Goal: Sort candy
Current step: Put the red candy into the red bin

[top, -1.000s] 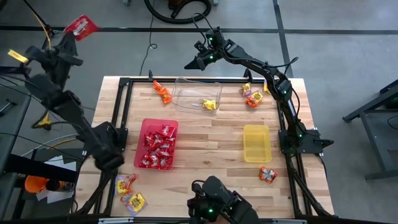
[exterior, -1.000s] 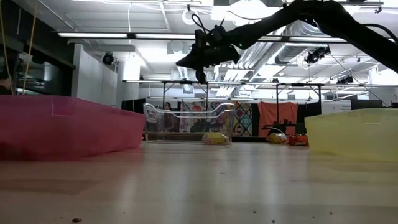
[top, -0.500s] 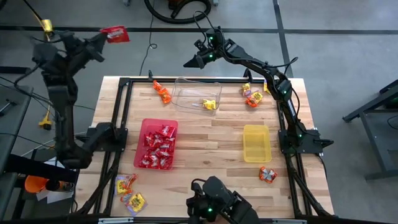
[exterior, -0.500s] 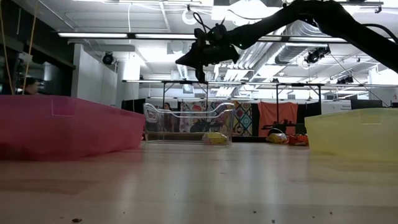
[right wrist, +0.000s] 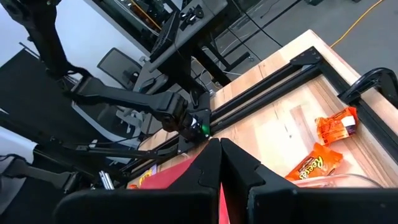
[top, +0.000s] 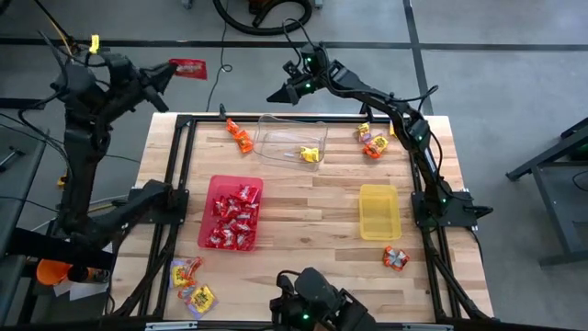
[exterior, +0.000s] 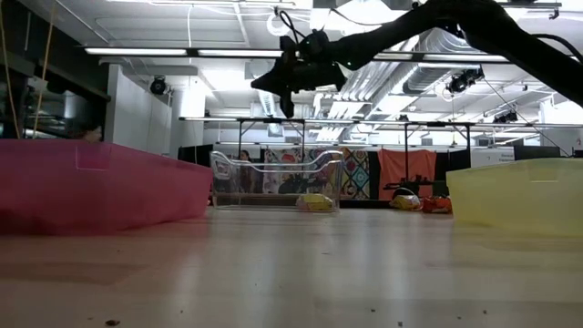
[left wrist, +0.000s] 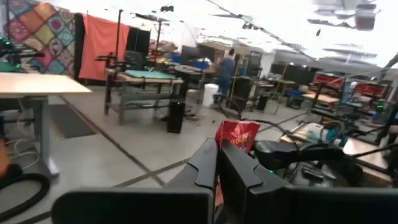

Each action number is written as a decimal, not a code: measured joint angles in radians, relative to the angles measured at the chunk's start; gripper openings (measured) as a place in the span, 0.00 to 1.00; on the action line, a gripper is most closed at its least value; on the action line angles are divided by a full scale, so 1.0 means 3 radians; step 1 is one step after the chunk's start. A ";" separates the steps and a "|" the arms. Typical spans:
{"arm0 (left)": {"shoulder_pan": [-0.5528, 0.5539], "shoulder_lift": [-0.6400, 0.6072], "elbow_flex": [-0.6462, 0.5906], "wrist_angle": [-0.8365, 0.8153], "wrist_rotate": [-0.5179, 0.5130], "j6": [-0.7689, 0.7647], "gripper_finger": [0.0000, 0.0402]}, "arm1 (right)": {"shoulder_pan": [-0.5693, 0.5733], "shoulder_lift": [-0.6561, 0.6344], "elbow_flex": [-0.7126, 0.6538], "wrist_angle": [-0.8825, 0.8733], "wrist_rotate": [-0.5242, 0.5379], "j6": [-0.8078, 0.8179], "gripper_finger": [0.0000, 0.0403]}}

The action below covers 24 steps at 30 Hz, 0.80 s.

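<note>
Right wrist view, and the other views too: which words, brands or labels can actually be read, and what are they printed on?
"Reese's": on the lower of two shiny orange wrapped packets lying on the wooden table, right wrist view.
The upper orange packet: print too blurred to read.
The shiny red packet held in the left gripper: print unreadable.
The candy in the red plastic tray, high view: too small to read.

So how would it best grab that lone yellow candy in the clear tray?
Probably straight down from above. The yellow candy lies flat and alone on the floor of the clear tray, whose walls block any sideways approach. I would close the fingers across the packet's narrow middle, since nothing crowds it.
</note>
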 joint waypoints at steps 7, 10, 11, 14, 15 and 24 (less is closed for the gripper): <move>-0.0803 0.0140 -0.0035 0.0044 -0.0599 0.0176 0.00 | 0.0020 0.0000 0.0000 0.0085 0.0025 0.0081 0.00; -0.1288 0.0317 -0.0120 0.0156 -0.0913 0.0163 0.00 | 0.0020 0.0000 0.0001 0.0208 0.0010 0.0187 0.00; -0.1457 0.0381 -0.0161 0.0209 -0.1020 0.0177 0.00 | 0.0020 0.0000 0.0000 0.0255 -0.0011 0.0227 0.00; -0.1987 0.0589 -0.0296 0.0438 -0.1247 0.0183 0.00 | 0.0018 -0.0018 0.0001 0.0296 -0.0090 0.0259 0.00; -0.2172 0.0666 -0.0321 0.0541 -0.1322 0.0185 0.00 | 0.0011 -0.0037 0.0001 0.0296 -0.0099 0.0248 0.00; -0.3147 0.1413 -0.0371 0.1025 -0.1699 0.0253 0.00 | -0.0054 -0.0488 0.0004 -0.0152 -0.0287 -0.0269 0.00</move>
